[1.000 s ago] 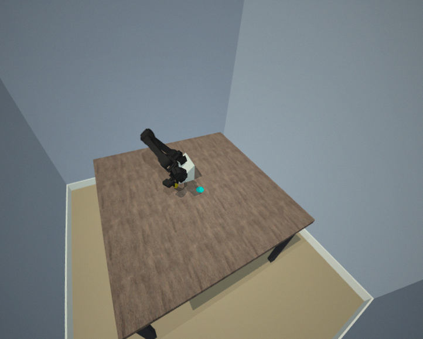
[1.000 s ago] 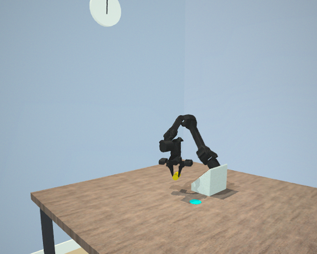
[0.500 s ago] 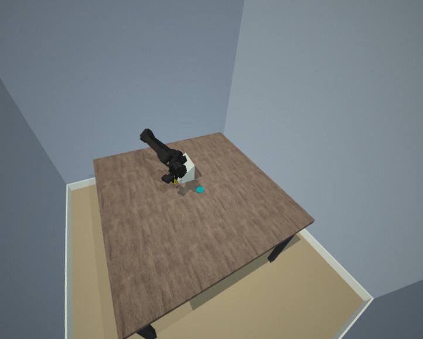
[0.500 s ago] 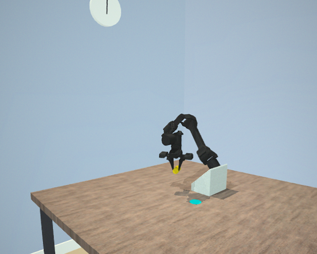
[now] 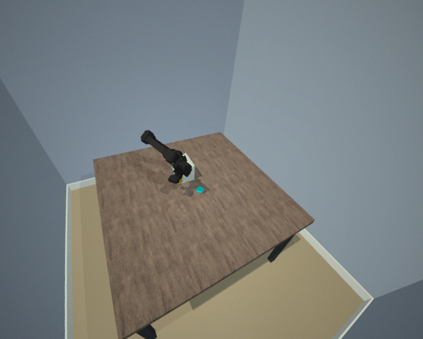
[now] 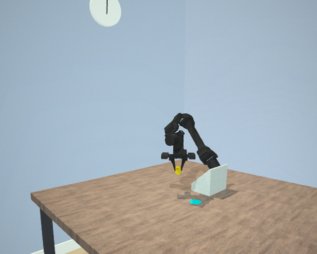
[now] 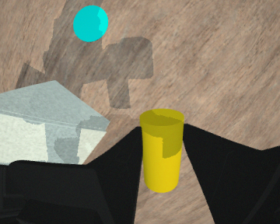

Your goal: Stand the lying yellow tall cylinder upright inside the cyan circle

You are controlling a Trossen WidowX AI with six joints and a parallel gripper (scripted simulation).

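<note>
One black robot arm [image 6: 199, 142] reaches over a brown wooden surface [image 6: 156, 230] in a room with pale blue walls. We see its gripper [image 6: 178, 169] pointing straight down, the two dark fingers pinching a yellow cylinder [image 6: 177, 170] between them. From the side camera, the cylinder hangs above the surface, not touching it, and it lies on its side in the grasp, one round end turned toward us. From the wrist camera, we look along the fingers: the yellow cylinder [image 7: 162, 151] sits in the narrow gap, a finger pressed against each side, with its far end partly shaded.

On the surface lies a flat cyan circle [image 6: 195, 201], the marked spot for the task. It is well apart from the held cylinder, closer to the side camera. In the wrist view the cyan circle [image 7: 90, 22] shows at the upper left, with blocky grey shadows of the arm spread across the wood beside it.

Just beside the circle stands a pale grey wedge-shaped block [image 6: 211, 181], where the arm's base meets the surface. From the high camera, we see the arm [image 5: 166, 152] stretched toward that block, a small yellow speck [image 5: 180, 181] at its tip, and the cyan circle [image 5: 200, 189] near it.

A round white clock [image 6: 105, 8] hangs high on the wall.
</note>
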